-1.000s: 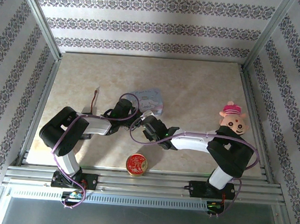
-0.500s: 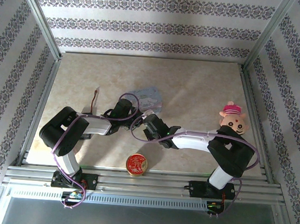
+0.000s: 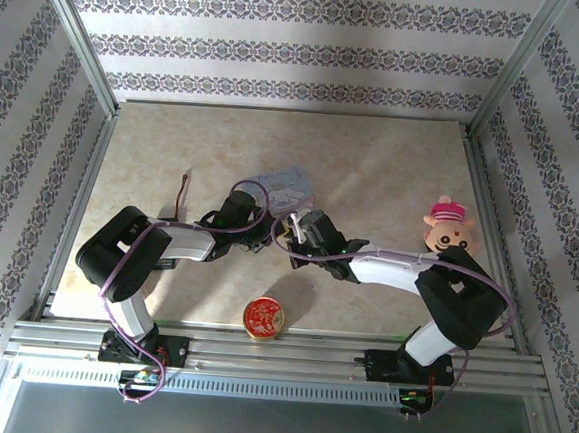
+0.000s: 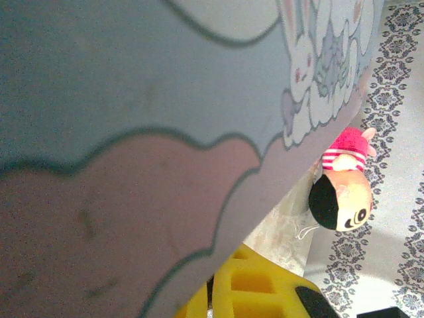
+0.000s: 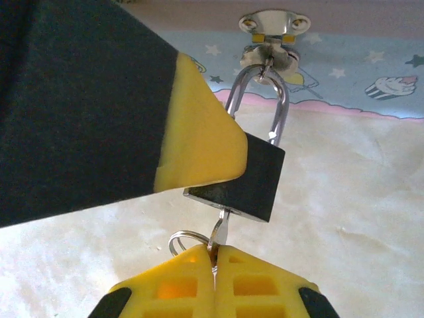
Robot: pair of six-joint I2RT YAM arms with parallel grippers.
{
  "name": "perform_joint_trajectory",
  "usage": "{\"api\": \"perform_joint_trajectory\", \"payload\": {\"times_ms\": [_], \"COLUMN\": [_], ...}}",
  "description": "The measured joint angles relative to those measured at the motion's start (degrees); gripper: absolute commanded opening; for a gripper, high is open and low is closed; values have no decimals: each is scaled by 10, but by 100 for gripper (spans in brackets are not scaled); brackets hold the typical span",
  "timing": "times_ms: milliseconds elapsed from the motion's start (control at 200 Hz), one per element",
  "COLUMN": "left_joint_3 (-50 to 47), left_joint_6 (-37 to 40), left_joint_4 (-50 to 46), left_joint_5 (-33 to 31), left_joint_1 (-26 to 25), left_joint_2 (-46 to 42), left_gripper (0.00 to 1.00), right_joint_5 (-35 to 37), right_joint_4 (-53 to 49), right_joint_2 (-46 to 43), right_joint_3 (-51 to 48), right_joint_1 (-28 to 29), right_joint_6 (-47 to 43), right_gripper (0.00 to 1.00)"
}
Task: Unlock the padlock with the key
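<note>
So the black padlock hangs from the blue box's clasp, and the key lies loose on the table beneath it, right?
Not quite: the key is not loose. The right gripper pinches it, blade up into the padlock from below, as the right wrist view shows. The padlock does hang from the clasp on the blue box.

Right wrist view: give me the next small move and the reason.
Probably open the right claw to let go of the key. It is shut on the key, whose blade sits in the underside of the padlock. The shackle has popped open but is still through the hasp of the box, and the left claw's finger braces the padlock's body.
</note>
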Motion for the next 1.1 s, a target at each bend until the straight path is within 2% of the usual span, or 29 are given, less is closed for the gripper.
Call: {"api": "perform_joint_trajectory", "payload": {"times_ms": [610, 780, 845, 954, 1099], "left_joint_3": [0, 0, 0, 0, -1], "left_joint_6": [0, 0, 0, 0, 0], "left_joint_4": [1, 2, 2, 2, 2], "left_joint_5": [-4, -8, -8, -5, 0], "left_joint_1": [0, 0, 0, 0, 0], "left_joint_2": [0, 1, 1, 1, 1], "left_gripper": [0, 0, 0, 0, 0], "right_joint_5": [-219, -252, -256, -245, -175], "right_joint_4": [64, 87, 92, 97, 83], "right_joint_2": [21, 31, 31, 31, 6], "right_joint_3": [-21, -26, -28, -29, -28], "right_joint_1": [-97, -110, -111, -111, -106], "right_joint_6": [116, 155, 163, 169, 155], "right_gripper": [0, 0, 13, 27, 33]}}
